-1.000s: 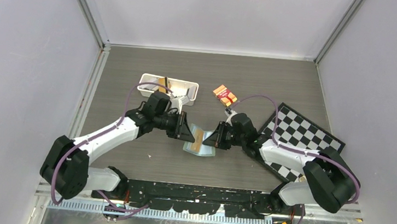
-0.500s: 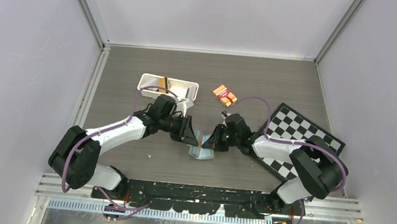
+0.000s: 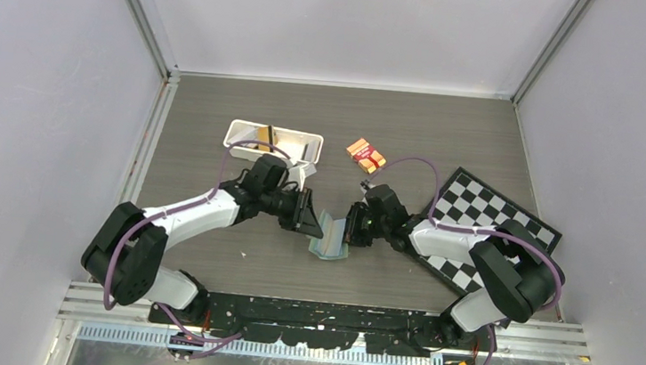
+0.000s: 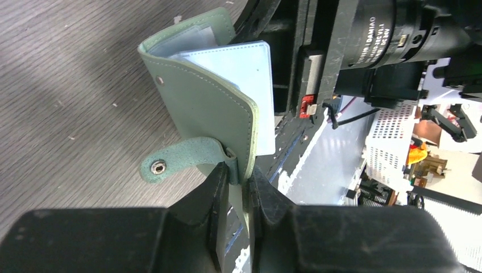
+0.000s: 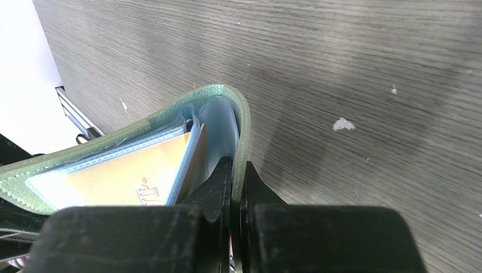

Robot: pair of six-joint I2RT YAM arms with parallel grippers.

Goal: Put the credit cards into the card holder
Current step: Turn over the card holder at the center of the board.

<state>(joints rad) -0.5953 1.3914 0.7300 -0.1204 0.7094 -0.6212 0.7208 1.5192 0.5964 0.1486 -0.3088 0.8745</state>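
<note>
1. We saw the card holder (image 3: 329, 239) held open like a little book in the middle of the tabletop (image 3: 414, 124), right between the two arms. We could not tell if its bottom edge touched the tabletop.
2. The left gripper (image 4: 239, 180) was squeezed tight on the edge of the green cover. It held on just beside the clasp tab (image 4: 173, 163), which hung loose.
3. The right gripper (image 5: 235, 168) was pinched almost closed on the edge of the card holder's green cover.
4. One gold-orange card (image 5: 128, 179) sat inside a blue-grey pocket, and much of its broad face showed. So we judged that at least one card was already in.
5. The white tray (image 3: 237, 126) sat well apart, behind the left arm. A thin gold-tan thing (image 3: 265, 132) stood in it, and it looked to us like another card. The tray was too small in the top view for us to count what else was in it.
6. We thought the job was only partly done. Any cards in the tray would have to be picked up and slid into the empty pockets.
7. The orange-and-red packet (image 3: 365, 154) and the checkerboard (image 3: 489, 207) lay on the tabletop, and no gripper touched them.
</note>
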